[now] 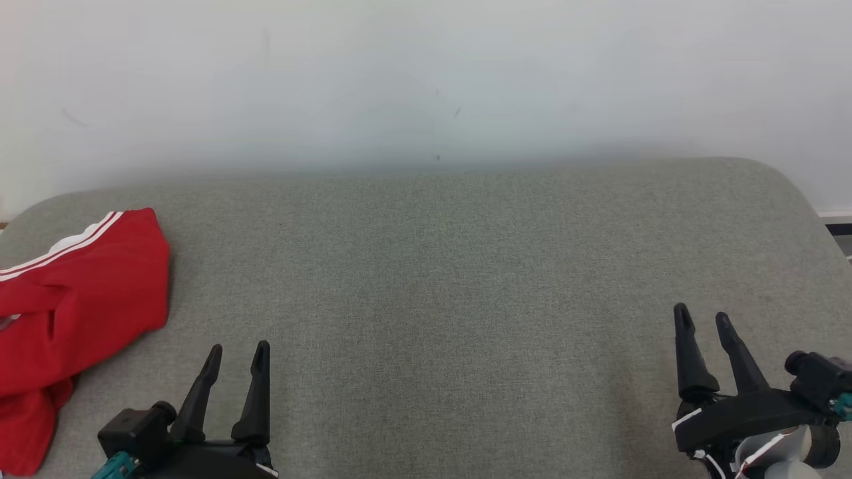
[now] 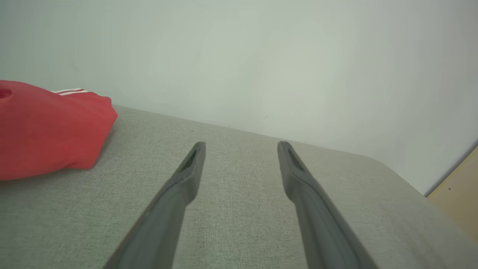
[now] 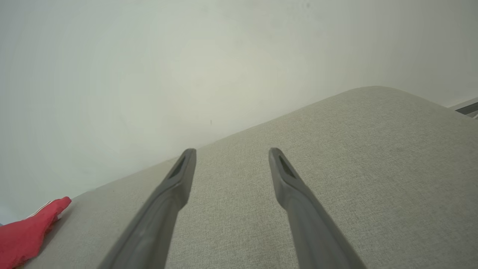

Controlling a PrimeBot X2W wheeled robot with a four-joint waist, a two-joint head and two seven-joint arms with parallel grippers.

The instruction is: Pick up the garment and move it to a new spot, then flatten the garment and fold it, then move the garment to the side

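A red garment (image 1: 73,313) with white stripes lies crumpled at the far left of the grey fabric surface (image 1: 439,279). My left gripper (image 1: 238,356) hovers open at the lower left, just right of the garment and apart from it, nothing between its fingers. In the left wrist view the garment (image 2: 48,130) sits to the left of the open left gripper (image 2: 241,146). My right gripper (image 1: 702,318) stands open at the lower right, far from the cloth. The right wrist view has the open right gripper (image 3: 232,152) over bare fabric and the garment (image 3: 26,233) in the bottom left corner.
A pale wall (image 1: 426,80) rises right behind the grey surface. The surface's rounded right end (image 1: 799,199) drops off near a white baseboard. A tan floor patch (image 2: 459,190) lies beyond the edge in the left wrist view.
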